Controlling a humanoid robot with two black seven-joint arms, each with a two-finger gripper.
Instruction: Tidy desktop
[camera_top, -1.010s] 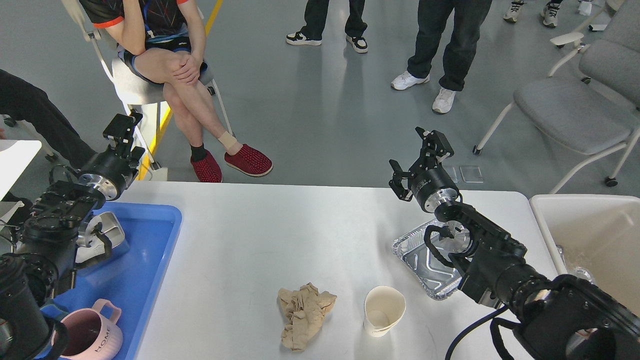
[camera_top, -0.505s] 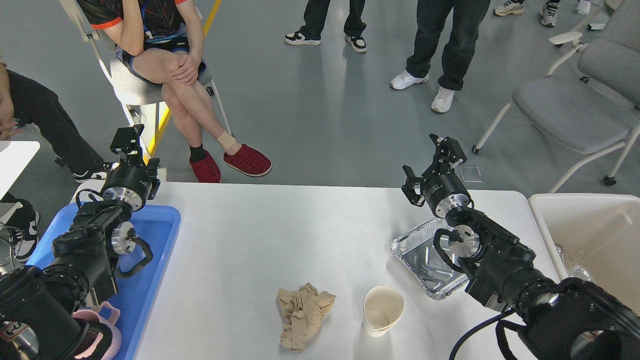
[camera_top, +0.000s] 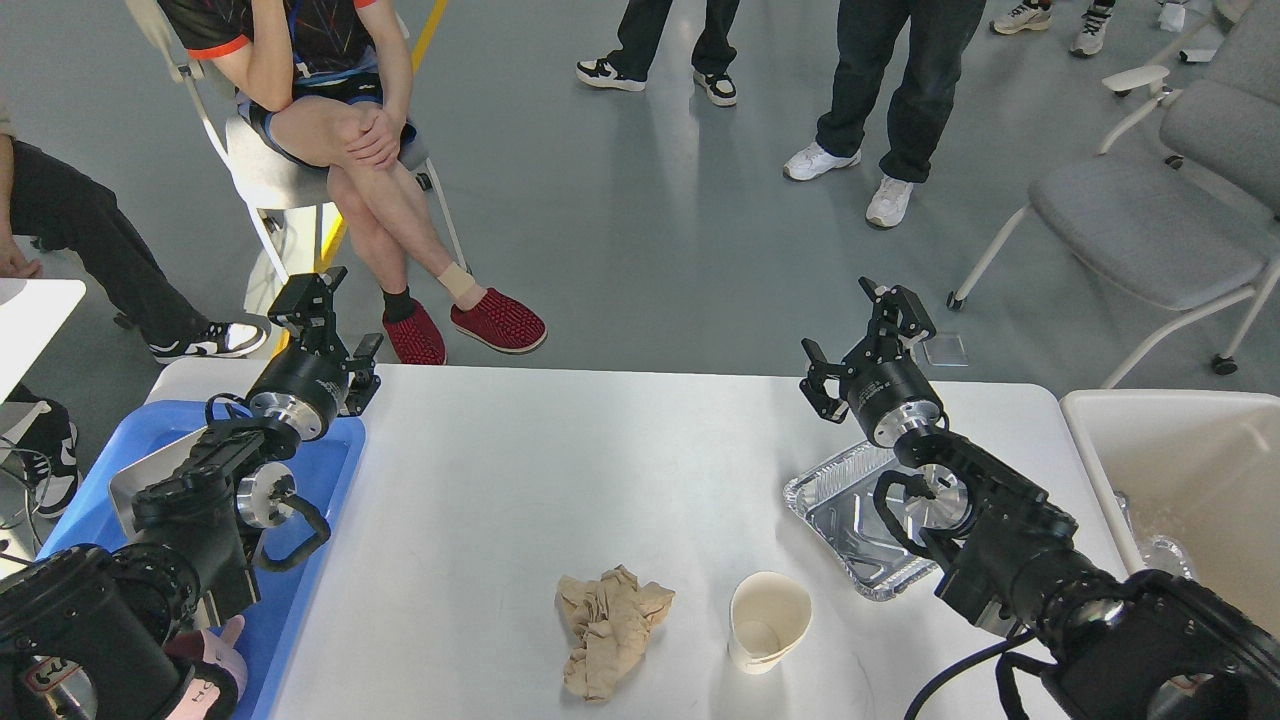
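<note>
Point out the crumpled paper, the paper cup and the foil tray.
crumpled paper (camera_top: 608, 630), head view, on the middle of the wad.
paper cup (camera_top: 768, 606), head view, on its inner wall.
foil tray (camera_top: 842, 510), head view, on its bare floor.

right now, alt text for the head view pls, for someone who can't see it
Two black robot arms hover over a white desktop, the left gripper and right gripper both open and empty. On it lie a crumpled brown paper, a paper cup and a foil tray; a blue tray sits left.
</note>
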